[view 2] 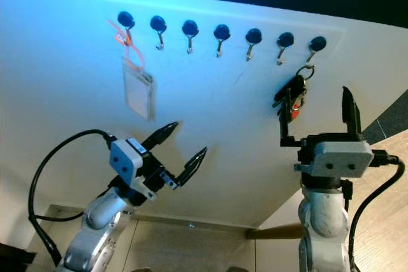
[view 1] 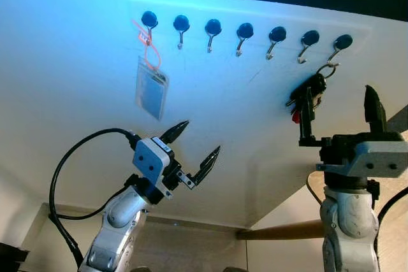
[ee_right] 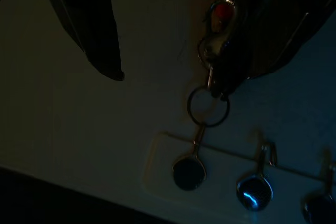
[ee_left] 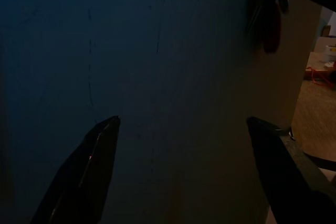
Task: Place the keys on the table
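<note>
A bunch of keys [view 1: 313,88] with a black fob and a red tag hangs by its ring [ee_right: 208,106] from the rightmost hook [view 1: 342,44] of a white wall rail. My right gripper [view 1: 339,97] is raised just below that hook and is open. One of its fingers [view 1: 307,109] stands in front of the keys, the other is well to the right. My left gripper [view 1: 203,136] is open too, held up lower left and apart from the keys, facing bare wall.
A row of several black-capped hooks [view 1: 245,31] runs along the wall. A clear badge holder [view 1: 152,90] on an orange lanyard hangs from the leftmost one. Past the wall's corner at lower right is a wooden surface [view 2: 382,157].
</note>
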`<state>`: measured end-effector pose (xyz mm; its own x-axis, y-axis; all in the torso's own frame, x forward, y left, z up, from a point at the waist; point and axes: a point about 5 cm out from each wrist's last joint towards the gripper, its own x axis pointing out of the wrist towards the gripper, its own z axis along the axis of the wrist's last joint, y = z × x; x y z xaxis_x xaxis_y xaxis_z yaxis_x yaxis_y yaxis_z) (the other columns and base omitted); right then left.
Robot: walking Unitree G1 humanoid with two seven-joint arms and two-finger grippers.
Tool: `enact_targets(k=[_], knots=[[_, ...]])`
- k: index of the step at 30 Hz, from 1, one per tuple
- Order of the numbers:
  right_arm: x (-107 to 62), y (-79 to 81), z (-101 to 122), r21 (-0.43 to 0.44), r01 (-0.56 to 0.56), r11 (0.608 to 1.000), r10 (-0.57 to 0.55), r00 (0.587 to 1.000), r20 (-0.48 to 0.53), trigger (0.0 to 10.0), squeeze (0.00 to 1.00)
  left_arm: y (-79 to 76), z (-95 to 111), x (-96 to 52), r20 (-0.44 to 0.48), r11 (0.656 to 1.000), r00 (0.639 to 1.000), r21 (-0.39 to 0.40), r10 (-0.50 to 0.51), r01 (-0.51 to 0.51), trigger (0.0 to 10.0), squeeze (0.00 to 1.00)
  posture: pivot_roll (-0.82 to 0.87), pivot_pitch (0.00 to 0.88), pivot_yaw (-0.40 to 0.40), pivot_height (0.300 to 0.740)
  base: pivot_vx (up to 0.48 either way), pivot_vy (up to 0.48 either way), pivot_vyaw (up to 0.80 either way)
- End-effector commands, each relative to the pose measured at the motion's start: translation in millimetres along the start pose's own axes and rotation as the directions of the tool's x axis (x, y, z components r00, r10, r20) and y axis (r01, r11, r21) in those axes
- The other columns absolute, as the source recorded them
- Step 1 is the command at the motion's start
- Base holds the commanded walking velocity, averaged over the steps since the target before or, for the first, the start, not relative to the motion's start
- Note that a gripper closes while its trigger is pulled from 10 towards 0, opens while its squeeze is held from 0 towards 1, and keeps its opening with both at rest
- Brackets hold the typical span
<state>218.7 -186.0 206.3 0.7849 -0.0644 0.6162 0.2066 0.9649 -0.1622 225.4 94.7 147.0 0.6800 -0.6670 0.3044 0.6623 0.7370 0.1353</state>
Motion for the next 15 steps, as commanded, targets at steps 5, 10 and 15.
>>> enact_targets(k=[5, 10, 15], knots=[[4.1, -1.3, -0.1, 0.001, 0.013, 1.000, -0.013, 1.000, -0.014, 10.0, 0.00, -5.3, 3.5, 3.1, -0.010, 0.999, 0.999, 0.017, -0.039, 0.039, 10.0, 0.00, 0.06, 0.070, -0.061, 0.740, 0.000, 0.000, 0.00], [6.1, 1.3, -2.0, 0.029, 0.010, 1.000, -0.009, 0.999, -0.032, 10.0, 0.00, -4.4, 4.7, 3.1, -0.020, 0.999, 0.999, 0.026, -0.035, 0.036, 10.0, 0.00, 0.06, 0.071, -0.063, 0.740, 0.000, 0.000, 0.00], [6.3, 4.5, -3.1, 0.051, -0.005, 0.999, 0.007, 0.999, -0.041, 10.0, 0.00, -4.7, 5.0, 3.9, -0.021, 0.999, 0.999, 0.035, -0.033, 0.034, 10.0, 0.00, 0.06, 0.068, -0.070, 0.740, 0.000, 0.000, 0.00]])
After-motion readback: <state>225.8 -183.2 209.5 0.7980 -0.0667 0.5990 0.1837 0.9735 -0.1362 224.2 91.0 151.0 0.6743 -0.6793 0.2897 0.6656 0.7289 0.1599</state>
